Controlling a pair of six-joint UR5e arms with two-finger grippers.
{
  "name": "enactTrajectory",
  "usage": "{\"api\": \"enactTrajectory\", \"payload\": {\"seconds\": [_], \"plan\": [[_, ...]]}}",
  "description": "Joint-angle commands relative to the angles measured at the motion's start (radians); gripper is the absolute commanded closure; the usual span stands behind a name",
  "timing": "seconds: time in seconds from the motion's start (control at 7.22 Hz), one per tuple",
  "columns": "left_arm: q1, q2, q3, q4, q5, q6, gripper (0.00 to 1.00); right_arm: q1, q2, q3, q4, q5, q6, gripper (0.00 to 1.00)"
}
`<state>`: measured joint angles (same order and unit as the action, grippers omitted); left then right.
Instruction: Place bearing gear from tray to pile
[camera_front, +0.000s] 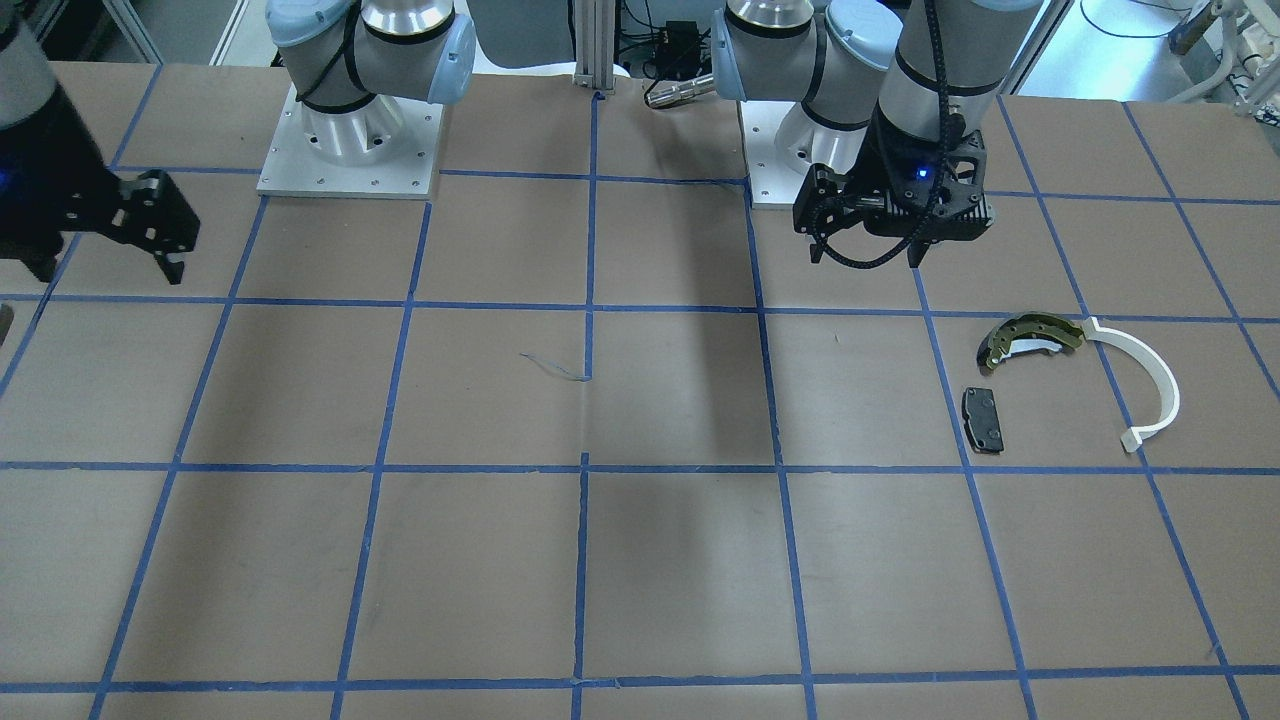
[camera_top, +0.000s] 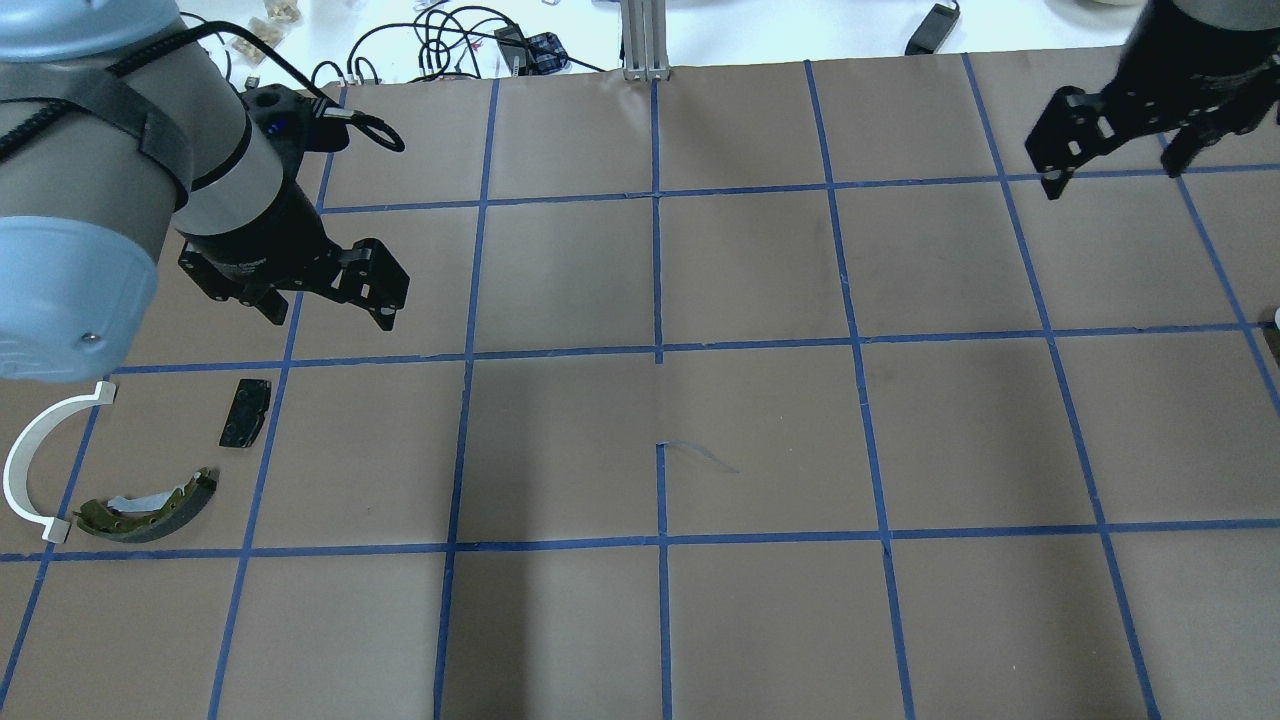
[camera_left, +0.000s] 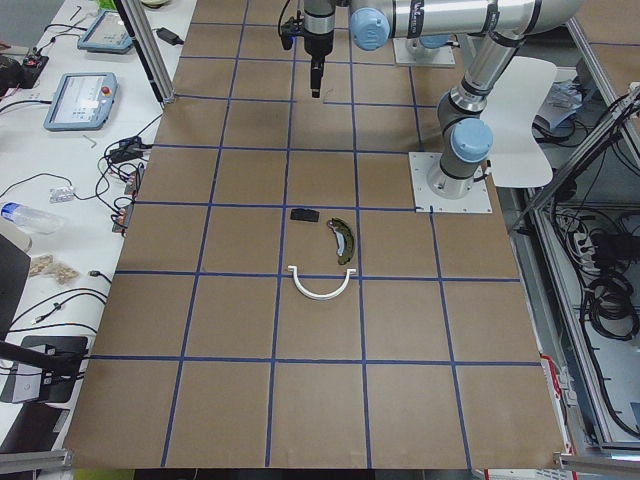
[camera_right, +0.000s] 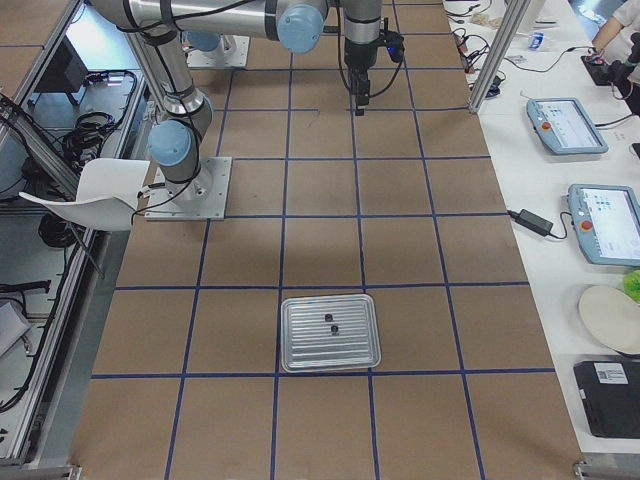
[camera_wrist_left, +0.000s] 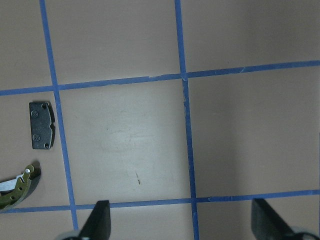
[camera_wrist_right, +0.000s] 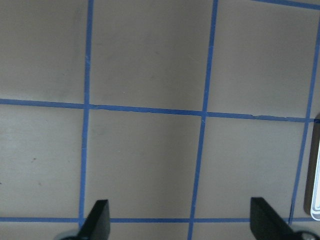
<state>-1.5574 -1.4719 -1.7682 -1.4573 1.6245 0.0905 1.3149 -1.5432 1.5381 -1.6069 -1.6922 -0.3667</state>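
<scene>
The left arm (camera_front: 975, 70) and the right arm (camera_front: 400, 25) are shiny silver-grey tubes with soft light-blue caps (camera_front: 448, 60) on the joints and thin black rings between the parts. Each one stands on a round silver foot (camera_front: 345, 135), fixed to a flat square plate (camera_front: 280, 180) with tiny screws round its edge. The left tool (camera_front: 865, 258) and the right tool (camera_front: 110, 270) are black and blocky, with two pointed fingers and small round holes in their sides — a bumpy black cable (camera_front: 937, 70) runs down the left arm, and a small blue light (camera_front: 921, 172) glows above its tool.

black specks (camera_right: 328, 318) on tray (camera_right: 300, 352) too small to identify, shoe (camera_wrist_left: 22, 184) cropped
</scene>
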Motion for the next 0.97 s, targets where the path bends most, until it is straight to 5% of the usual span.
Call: {"api": "enactTrajectory", "payload": {"seconds": [0.0, 0.55, 0.83], "plan": [[0.002, 0.002, 0.000, 0.000, 0.000, 0.000, 0.00, -0.217, 0.063, 0.001, -0.010, -0.015, -0.325, 0.00], [0.002, 0.004, -0.014, 0.001, 0.000, -0.011, 0.00, -0.604, 0.260, -0.004, -0.218, 0.000, -1.020, 0.00], [0.002, 0.007, -0.016, -0.002, 0.003, -0.006, 0.00, -0.695, 0.351, -0.006, -0.246, 0.006, -1.298, 0.00]]}}
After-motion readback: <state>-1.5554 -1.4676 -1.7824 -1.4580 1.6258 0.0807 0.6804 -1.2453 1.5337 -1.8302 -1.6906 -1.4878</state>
